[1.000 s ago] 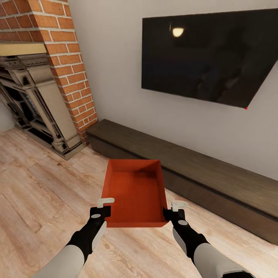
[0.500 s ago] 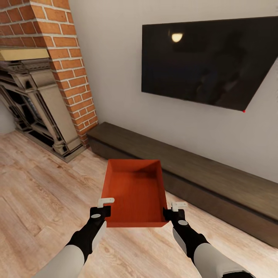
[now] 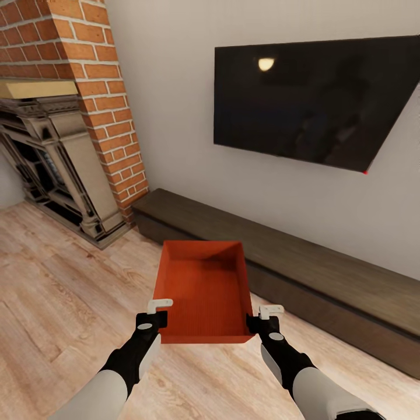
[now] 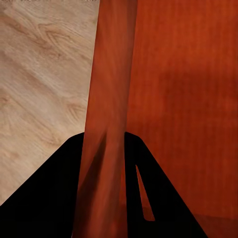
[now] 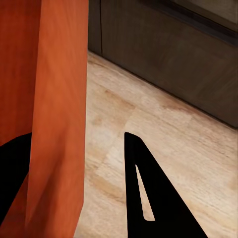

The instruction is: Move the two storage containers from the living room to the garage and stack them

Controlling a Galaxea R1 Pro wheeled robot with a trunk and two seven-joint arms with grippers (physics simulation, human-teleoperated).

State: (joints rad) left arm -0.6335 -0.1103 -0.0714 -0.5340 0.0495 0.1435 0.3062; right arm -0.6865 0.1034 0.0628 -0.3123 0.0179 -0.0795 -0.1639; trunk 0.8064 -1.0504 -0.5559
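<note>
Head view: the lidless orange-red rectangular plastic bin (image 3: 203, 289) hangs above the light wood plank floor (image 3: 52, 291), just short of the low dark TV bench (image 3: 326, 274). The left claw (image 3: 153, 313) pinches the bin's near-left wall and the right claw (image 3: 261, 318) its near-right wall. Beyond the bench, a black wall television (image 3: 312, 99); left of it, a brick fireplace (image 3: 64, 122).

brick fireplace (image 3: 70, 134), wall-mounted black tv (image 3: 315, 102) above low dark bench (image 3: 303, 262)

The storage container (image 3: 204, 289) sits at twelve o'clock, before the TV bench (image 3: 303, 256) (television (image 3: 309, 99) above it); fireplace (image 3: 52, 157) at ten o'clock.
</note>
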